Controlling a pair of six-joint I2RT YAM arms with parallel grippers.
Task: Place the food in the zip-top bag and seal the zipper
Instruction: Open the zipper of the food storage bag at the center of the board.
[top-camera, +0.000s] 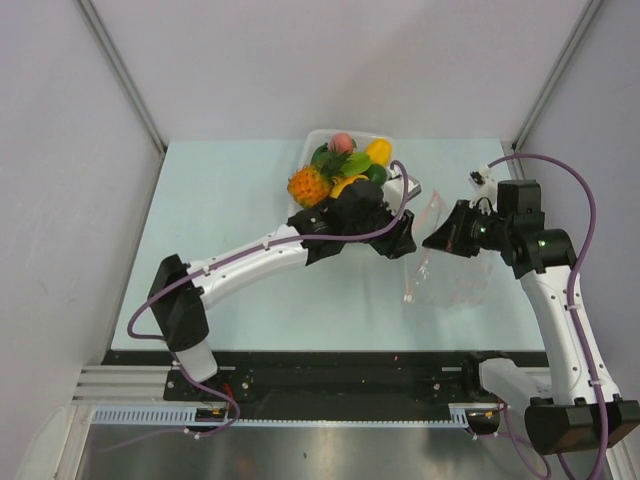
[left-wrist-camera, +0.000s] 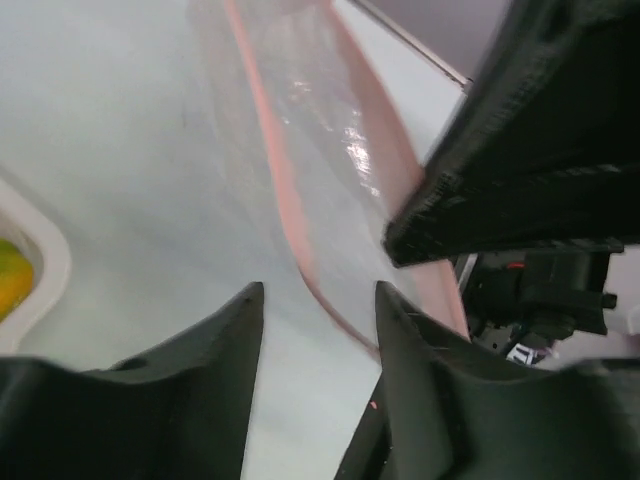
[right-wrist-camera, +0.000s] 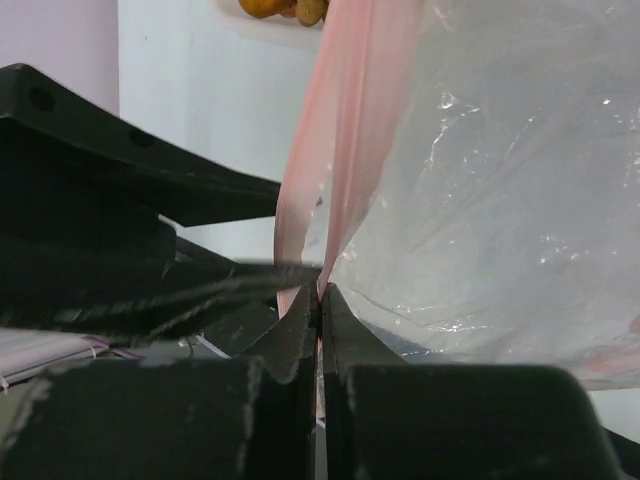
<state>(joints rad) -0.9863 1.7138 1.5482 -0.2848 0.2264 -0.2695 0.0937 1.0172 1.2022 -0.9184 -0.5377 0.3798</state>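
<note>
Two grey walls (top-camera: 70, 150), pale green tabletop (top-camera: 230, 190); left claw (left-wrist-camera: 318, 300) apart, right claw (right-wrist-camera: 320, 295) tight on zipper (right-wrist-camera: 345, 130).

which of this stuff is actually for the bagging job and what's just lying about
For the job:
food
zip-top bag
zipper
left tool, open
right tool, shut on the zipper

Just lying about:
white tray holding the food
purple cables
</note>
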